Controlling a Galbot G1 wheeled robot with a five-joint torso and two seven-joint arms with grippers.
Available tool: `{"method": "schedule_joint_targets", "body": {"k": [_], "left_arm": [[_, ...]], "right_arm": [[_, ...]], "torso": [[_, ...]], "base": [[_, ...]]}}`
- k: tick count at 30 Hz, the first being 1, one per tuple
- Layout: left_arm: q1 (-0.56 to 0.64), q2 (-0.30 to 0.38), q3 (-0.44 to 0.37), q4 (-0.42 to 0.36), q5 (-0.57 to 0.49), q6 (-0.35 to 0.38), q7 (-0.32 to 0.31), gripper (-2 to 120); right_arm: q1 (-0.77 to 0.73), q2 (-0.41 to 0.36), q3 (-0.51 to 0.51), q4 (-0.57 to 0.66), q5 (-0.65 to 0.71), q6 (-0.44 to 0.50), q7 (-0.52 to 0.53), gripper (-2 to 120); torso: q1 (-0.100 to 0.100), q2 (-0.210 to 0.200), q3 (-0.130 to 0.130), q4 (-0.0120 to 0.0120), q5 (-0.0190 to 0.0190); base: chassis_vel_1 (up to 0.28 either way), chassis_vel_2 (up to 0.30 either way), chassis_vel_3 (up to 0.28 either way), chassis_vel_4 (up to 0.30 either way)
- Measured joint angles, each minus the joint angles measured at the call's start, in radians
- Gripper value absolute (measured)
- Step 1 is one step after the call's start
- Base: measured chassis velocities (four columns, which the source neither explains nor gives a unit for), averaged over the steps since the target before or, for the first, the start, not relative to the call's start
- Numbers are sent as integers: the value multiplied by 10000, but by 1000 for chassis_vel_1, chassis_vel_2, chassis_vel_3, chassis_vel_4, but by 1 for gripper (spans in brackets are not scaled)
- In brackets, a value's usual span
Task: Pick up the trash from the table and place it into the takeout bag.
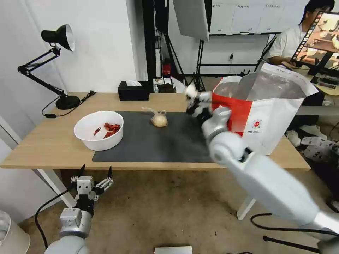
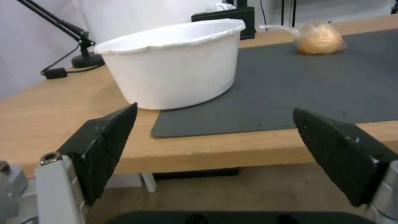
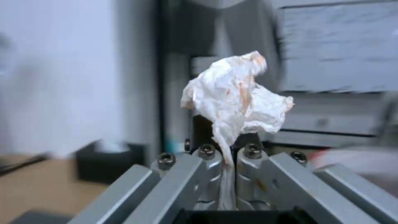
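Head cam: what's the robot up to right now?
The right hand is shut on a crumpled tissue, raised above the table beside the open takeout bag. The left hand is open, low in front of the table's near edge. A white bowl with red scraps and a small knotted bag sit on the mat.

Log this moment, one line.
right claw: shut on tissue, beside takeout bag | left claw: open, below table edge

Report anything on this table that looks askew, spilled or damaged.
Nothing is spilled. The white bowl sits half on the grey mat, half on bare table, and its rim looks dented. The crumpled tissue in the right pincer is orange-stained.
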Motion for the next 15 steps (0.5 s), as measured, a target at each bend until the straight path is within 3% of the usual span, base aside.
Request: {"method": "schedule_joint_targets", "body": {"k": [3,4,6,11,15], "left_arm": [[-9,8,24,-58,5,21,-5,100],[-9,8,24,-58,5,21,-5,100],[-18,43,24,-72,0,26,-9,100],[-38,70,36,-81,-7,33,-10,100],[-39,83,55,-136,-8,45,-13,100]], "right_arm": [[668,-676,493,-240,1104,-1767,1798,0],[668,-676,493,-240,1104,-1767,1798,0],[860,-1093,716,-337,1928,-2657,2180,0],[1047,-1407,806,-346,2961,-3265,2694,0],[1200,-1591,806,-243,3665,-3926,2977,14]], "torso": [[0,1,0,-2,2],[0,1,0,-2,2],[0,0,0,-4,1],[0,0,0,-2,0],[0,0,0,-1,0]], "base": [[0,0,0,0],[0,0,0,0],[0,0,0,0],[0,0,0,0],[0,0,0,0]]}}
